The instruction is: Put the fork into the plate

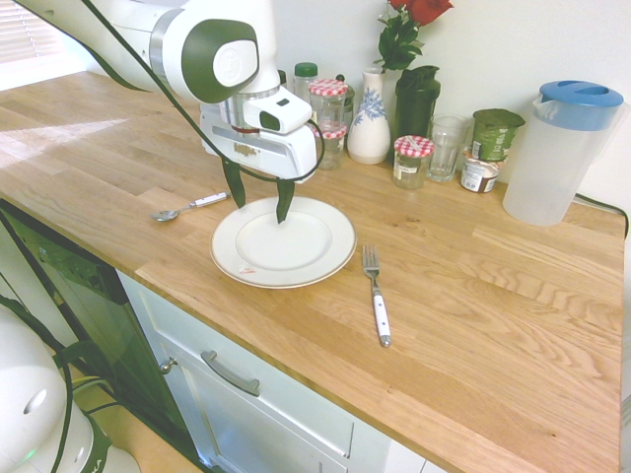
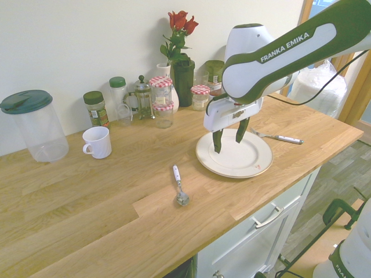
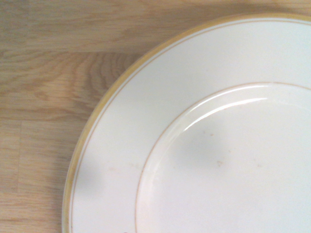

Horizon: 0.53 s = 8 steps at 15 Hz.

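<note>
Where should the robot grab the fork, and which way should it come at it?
Best guess: grab the fork by its white handle, coming straight down from above. It lies flat on the counter beside the plate, nothing crowding it, so the open gripper could close across the narrow handle.

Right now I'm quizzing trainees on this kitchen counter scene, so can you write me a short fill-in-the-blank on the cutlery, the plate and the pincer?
1. The pincer hovers over the ____, fingers spread and holding nothing.
2. The fork lies on the wooden ____, not on the plate.
3. On the plate's other side from the fork lies a ____.
4. The vase by the wall holds red ____.

Missing words: plate; counter; spoon; roses
</note>
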Tool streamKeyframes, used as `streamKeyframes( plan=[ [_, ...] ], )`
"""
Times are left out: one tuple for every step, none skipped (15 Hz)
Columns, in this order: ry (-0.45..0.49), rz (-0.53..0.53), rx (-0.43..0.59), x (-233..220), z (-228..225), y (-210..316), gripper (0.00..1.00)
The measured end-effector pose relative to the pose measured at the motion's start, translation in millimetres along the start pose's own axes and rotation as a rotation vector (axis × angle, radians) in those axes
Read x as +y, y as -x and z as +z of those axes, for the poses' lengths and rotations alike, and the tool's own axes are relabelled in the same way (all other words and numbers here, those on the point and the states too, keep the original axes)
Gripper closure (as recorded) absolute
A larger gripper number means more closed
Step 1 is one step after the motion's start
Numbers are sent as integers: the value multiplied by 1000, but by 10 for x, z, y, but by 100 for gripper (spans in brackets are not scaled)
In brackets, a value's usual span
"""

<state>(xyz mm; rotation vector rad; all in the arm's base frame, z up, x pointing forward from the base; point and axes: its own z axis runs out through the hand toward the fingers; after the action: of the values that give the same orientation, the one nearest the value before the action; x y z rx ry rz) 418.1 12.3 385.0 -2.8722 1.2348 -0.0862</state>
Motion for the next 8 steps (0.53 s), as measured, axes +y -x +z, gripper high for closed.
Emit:
streamKeyframes(
  plan=[
    [1, 2, -5, -2, 14, 1, 0],
    [2, 4, -12, 1, 42, 3, 0],
    [2, 3, -13, 19, 51, 0, 0],
    [-1, 2, -11, 61, 60, -11, 0],
    [-4, -1, -4, 147, 73, -15, 0],
    [-5, -7, 2, 265, 92, -28, 0],
    [-7, -13, 13, 395, 98, -38, 0],
    [-9, -16, 20, 547, 93, -61, 0]
  ],
)
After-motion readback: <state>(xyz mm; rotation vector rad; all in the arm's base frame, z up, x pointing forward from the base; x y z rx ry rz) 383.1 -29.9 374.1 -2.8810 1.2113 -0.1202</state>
